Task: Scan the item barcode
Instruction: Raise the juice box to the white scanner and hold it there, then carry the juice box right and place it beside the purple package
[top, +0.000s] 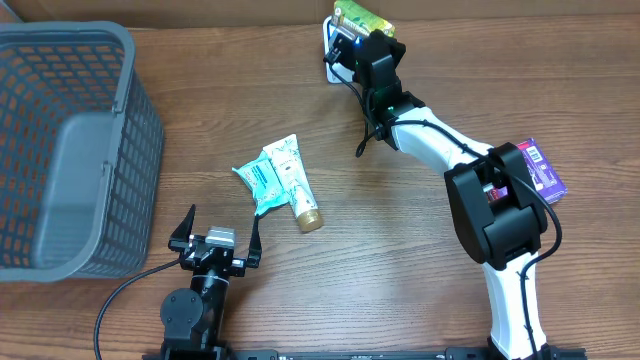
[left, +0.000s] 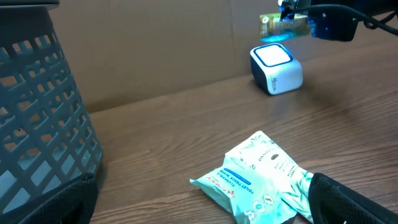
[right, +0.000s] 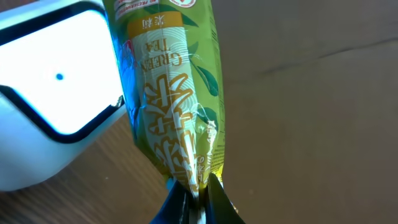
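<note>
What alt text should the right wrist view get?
The right arm's fingers pinch one end of a green tea packet, holding it close beside a white scanner with a glowing face and a blue dot. A brown wall and part of the wooden table fill the background.

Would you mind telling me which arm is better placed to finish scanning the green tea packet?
Right. The right end effector is shut on the green tea packet, close beside the scanner. The left end effector is open and empty, far off by the wipes pack.
</note>
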